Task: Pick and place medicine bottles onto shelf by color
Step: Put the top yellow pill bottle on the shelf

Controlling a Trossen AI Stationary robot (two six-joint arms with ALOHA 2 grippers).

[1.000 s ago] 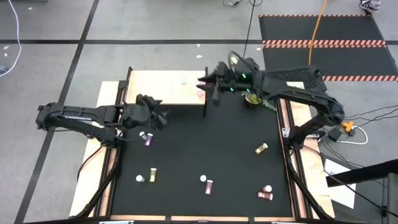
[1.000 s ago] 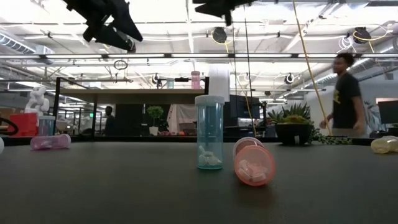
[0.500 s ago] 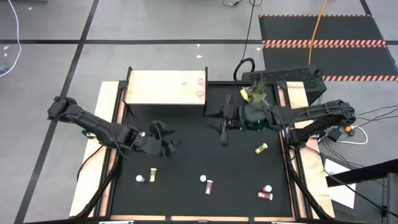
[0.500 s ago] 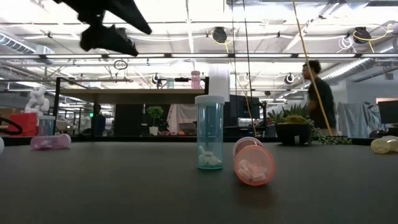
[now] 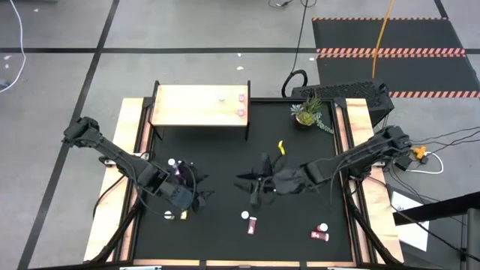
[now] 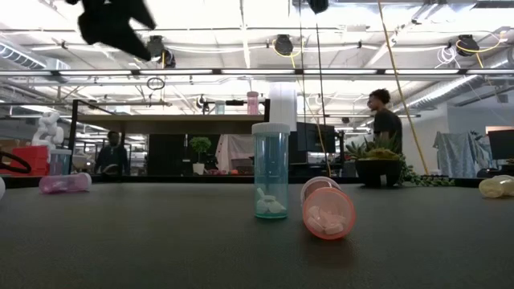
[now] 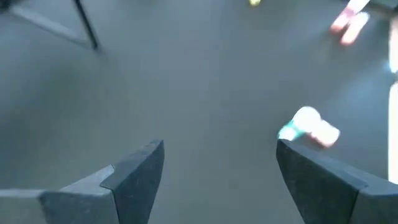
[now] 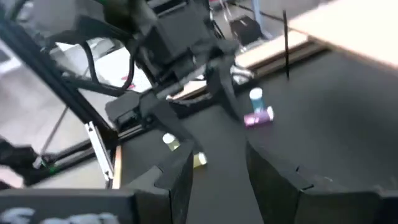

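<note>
Medicine bottles (image 5: 245, 216): lay scattered over the dark surface (image 5: 225, 154), with three more standing on the shelf (image 5: 191, 106) at the far-left end, two pink ones (image 5: 241, 97) at its right edge and a bluish one just beside them.

Left gripper (image 7: 219, 146): hovered low over the near-left part of the surface, fingers (image 7: 134, 171) spread and grasping nothing, close to a magenta bottle (image 5: 178, 172) and a yellow bottle (image 5: 182, 214).

Right gripper (image 8: 217, 152): reached across to mid-surface, fingers parted and empty, facing the left arm.

At table height: showed a teal bottle (image 6: 271, 170) upright beside a pink bottle (image 6: 328, 213) on its side, apart.

Near-right corner: held a red bottle (image 5: 320, 236). Far edge: carried a potted plant (image 5: 307, 112). Behind: a person (image 6: 385, 120) in the room.
</note>
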